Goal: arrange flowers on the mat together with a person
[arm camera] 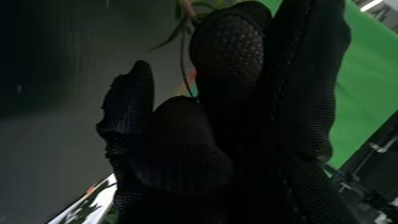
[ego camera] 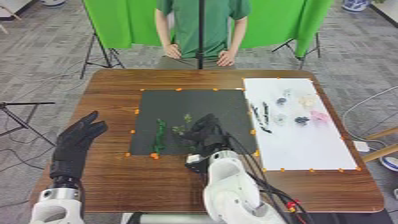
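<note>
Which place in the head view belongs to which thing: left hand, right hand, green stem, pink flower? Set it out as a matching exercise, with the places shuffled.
Things
1. left hand
2. right hand
3. green stem
4. pink flower

Places
A. lying on the dark mat, towards its left edge
B. on the white sheet, towards its right edge
C. over the wooden table, left of the dark mat
D. above the dark mat, to the right of the green stem

Right pairs: 1-C, 2-D, 3-A, 4-B
</note>
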Available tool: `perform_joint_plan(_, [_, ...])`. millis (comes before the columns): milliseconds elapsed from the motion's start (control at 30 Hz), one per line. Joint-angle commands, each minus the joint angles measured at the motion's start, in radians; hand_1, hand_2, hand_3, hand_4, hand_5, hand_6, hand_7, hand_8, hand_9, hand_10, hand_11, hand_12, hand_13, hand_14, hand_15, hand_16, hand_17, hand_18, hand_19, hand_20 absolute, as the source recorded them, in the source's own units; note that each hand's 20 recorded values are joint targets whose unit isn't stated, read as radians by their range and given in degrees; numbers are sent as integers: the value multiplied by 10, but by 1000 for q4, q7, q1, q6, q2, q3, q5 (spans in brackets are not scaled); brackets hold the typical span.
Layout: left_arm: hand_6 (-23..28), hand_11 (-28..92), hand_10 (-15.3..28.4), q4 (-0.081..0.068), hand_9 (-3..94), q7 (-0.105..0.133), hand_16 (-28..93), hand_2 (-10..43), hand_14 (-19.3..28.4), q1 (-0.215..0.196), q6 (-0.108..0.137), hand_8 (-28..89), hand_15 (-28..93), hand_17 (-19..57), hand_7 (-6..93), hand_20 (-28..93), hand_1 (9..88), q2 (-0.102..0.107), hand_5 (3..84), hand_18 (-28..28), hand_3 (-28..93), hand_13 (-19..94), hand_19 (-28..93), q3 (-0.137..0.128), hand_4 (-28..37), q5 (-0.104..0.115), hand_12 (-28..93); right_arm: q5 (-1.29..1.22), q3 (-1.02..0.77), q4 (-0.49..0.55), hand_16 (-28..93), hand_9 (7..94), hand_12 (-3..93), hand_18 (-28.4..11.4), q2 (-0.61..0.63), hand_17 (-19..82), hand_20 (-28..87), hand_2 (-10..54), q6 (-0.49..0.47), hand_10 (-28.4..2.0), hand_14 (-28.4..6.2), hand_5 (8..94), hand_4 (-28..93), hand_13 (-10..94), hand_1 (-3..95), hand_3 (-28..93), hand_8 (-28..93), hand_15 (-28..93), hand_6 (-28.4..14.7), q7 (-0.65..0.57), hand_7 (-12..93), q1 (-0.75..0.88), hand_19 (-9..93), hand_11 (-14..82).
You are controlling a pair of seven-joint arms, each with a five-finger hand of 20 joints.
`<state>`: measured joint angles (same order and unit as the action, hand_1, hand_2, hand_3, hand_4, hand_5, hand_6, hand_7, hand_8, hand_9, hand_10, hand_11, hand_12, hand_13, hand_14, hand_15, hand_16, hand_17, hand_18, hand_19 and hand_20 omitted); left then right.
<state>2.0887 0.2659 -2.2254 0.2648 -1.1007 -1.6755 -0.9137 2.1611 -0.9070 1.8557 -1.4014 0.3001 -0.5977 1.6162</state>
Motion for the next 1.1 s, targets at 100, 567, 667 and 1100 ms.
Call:
perform_joint_plan(100, [40,176,143,-2,475,-12,42,-33,175,-10,-14,-52,138,69,94,186,262,-7,467,116,679,382,26,5,-235,-5,151,-1,28,-21,330,937,217,-221,1,419,429,-95,39,-87,-45,854,232,937,923,-283,217,658,15,23,257,-12,795,501])
perform_joint_plan(567, [40,178,145,-3,477,-9,42,-34,176,-11,-14,-52,142,69,95,186,263,-3,468,116,677,382,26,6,-234,-1,151,5,32,-49,321,937,199,-221,2,421,430,-95,65,-86,-42,853,265,937,903,-283,214,643,13,8,235,-15,790,489])
perform_joint_plan(667, [40,180,145,-2,478,-7,42,-36,176,-13,-14,-52,144,69,96,186,263,-5,468,116,678,383,26,6,-235,-2,151,6,32,-54,314,937,197,-221,3,422,429,-95,65,-85,-37,847,275,937,896,-283,206,637,9,7,225,-16,790,481])
perform_joint_plan(1100, [40,181,145,-5,477,-15,41,-37,176,-8,-21,-53,146,68,96,186,264,-6,468,117,678,382,27,3,-234,-4,150,28,32,-61,305,937,197,-221,3,423,427,-95,68,-85,-34,839,271,937,878,-283,196,626,3,-7,209,-15,787,465])
